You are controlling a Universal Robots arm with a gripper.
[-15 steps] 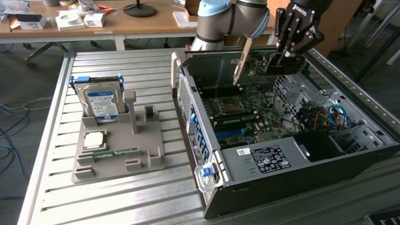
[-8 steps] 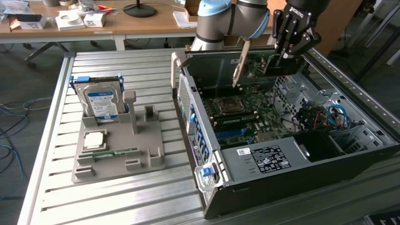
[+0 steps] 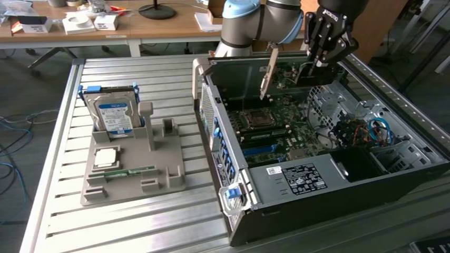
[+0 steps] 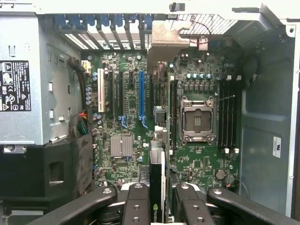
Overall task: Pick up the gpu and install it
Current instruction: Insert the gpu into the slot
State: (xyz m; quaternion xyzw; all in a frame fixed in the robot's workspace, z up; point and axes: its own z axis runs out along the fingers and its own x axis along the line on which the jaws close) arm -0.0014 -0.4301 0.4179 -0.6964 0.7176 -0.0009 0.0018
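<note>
Above the motherboard (image 3: 281,129), gripper (image 3: 314,66) clamps gpu (image 3: 313,80) edge.

I had soft, even light across the bench, bright enough throughout. The slatted table (image 3: 63,211) showed a pale sheen without hard glare, and the parts stand (image 3: 134,174) cast only faint shadows. The gpu (image 3: 266,74) caught a light streak along its bracket. On the exterior view's right, the drive bay (image 3: 351,163) sank into black. From the wrist, the motherboard (image 4: 131,117) was evenly lit and the case rim (image 4: 117,5) washed out white.
</note>
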